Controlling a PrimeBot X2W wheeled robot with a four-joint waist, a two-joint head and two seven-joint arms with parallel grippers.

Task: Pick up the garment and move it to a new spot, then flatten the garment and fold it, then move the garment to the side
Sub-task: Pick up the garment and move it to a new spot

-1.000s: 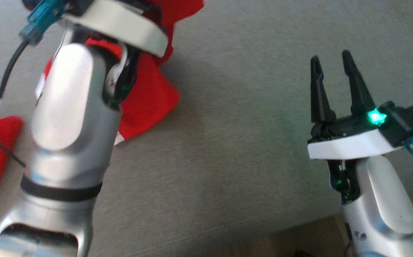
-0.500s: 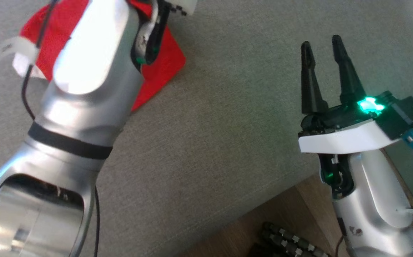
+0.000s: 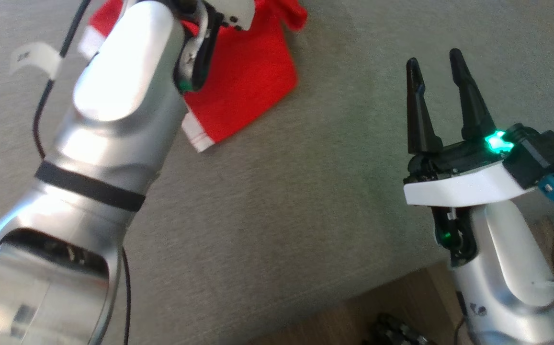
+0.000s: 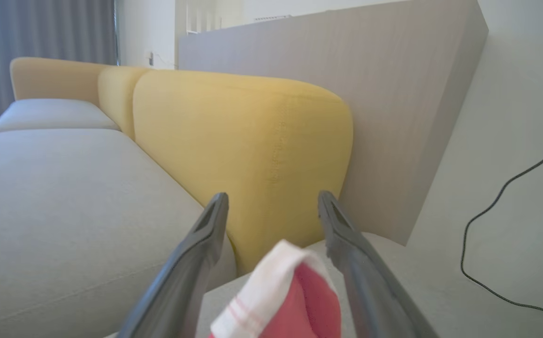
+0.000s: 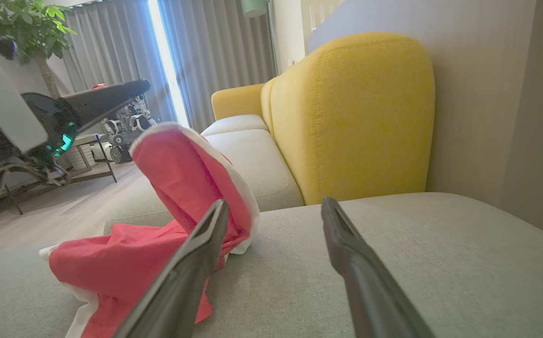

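The garment (image 3: 248, 86) is red with white trim and lies crumpled on the grey sofa seat (image 3: 277, 225), at the top of the head view. My left arm (image 3: 114, 110) reaches over it. In the left wrist view my left gripper (image 4: 273, 199) is open, and a white-trimmed fold of the garment (image 4: 299, 295) sits low between its fingers, touching neither. My right gripper (image 3: 434, 57) hovers open over bare seat to the right of the garment. In the right wrist view one fold of the garment (image 5: 182, 173) stands up to the left of the open right gripper (image 5: 275, 203).
A yellow backrest cushion (image 5: 351, 117) rises behind the seat, with a wall panel (image 4: 393, 94) beside it. The seat's front edge and wood floor (image 3: 344, 321) run along the bottom right of the head view. A cable (image 4: 496, 206) hangs on the wall.
My left gripper has opened and let go of the garment, which now rests on the seat. The head camera has shifted. The right gripper stays open and moves slightly.
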